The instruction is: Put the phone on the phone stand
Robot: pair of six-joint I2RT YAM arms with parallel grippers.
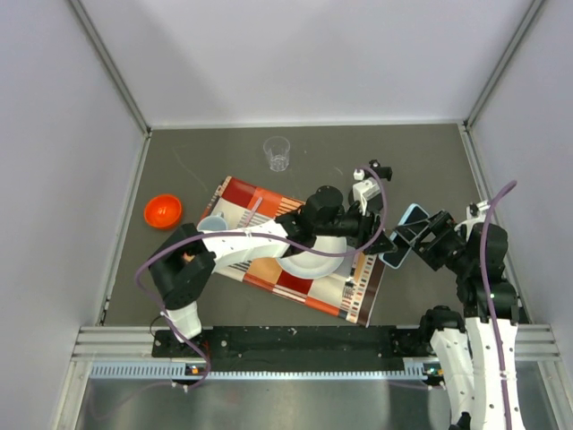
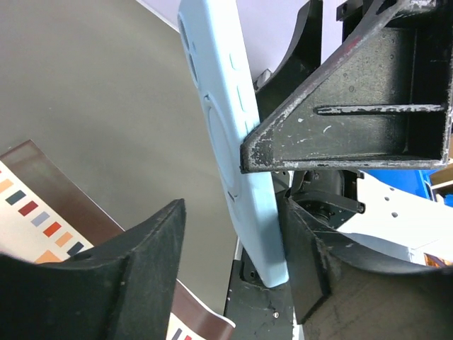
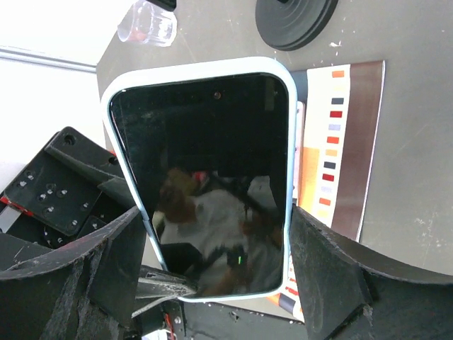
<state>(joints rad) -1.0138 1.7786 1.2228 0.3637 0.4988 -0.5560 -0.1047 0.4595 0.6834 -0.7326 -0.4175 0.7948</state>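
Note:
The phone [image 1: 410, 215], with a black screen and light blue case, is held in the air right of the mat. In the right wrist view the phone [image 3: 205, 177] faces the camera, and my right gripper [image 3: 216, 241] is shut on its two long edges. In the left wrist view its blue back [image 2: 219, 106] stands edge-on. My left gripper [image 2: 230, 234] is open around its lower end, with one finger [image 2: 308, 255] against it and the other [image 2: 141, 262] well apart. The grippers meet in the top view, left [image 1: 387, 242] and right [image 1: 416, 235]. The phone stand's black disc base [image 3: 294, 21] sits on the table beyond the phone; its head shows behind my left gripper in the top view.
A patterned mat [image 1: 260, 270] lies mid-table under the left arm, with a white plate [image 1: 313, 260] and a small blue cup [image 1: 212, 223] on it. A clear plastic cup [image 1: 277, 153] stands at the back. An orange bowl [image 1: 163, 211] is at the left.

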